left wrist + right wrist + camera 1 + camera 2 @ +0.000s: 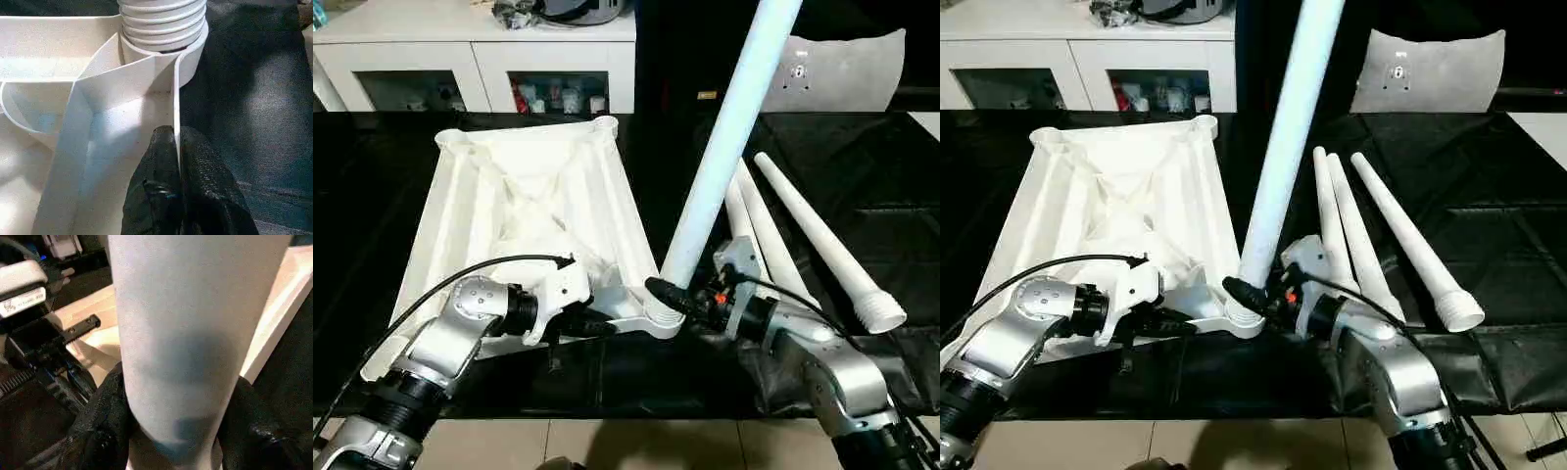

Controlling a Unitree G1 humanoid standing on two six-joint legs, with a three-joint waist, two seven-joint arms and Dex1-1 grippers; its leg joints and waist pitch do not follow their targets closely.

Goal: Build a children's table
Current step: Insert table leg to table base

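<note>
Holding: upright leg clamped near its lower end by right gripper, black fingers closed on both sides of the shaft, as seen in right wrist view.
Reason for upright hold: probably to keep the threaded end lined up with the round corner socket while it is turned in; ridges of the thread visible just above the socket rim in left wrist view, so not yet fully seated, by judgement.
Pinching: left gripper closed narrow on the thin side wall of the table top, just beside that same socket.
Reason for pinch: likely to stop the top from sliding or turning on the black cloth while the leg is worked.
Table top position: lying upside down, ribs facing up, near corner toward the robot, far corners toward the white cabinet.
Spare legs: three, lying on the cloth to the right of the top, close together at the far ends, collars toward the robot; one threaded collar plainly open at the near right.
Left arm pose: forearm low, reaching inward from the left, wrist bent toward the near corner.
Right arm pose: forearm coming from the lower right, wrist turned left, fingers about level around the leg.
Stage: first leg in hand, three other sockets empty.
</note>
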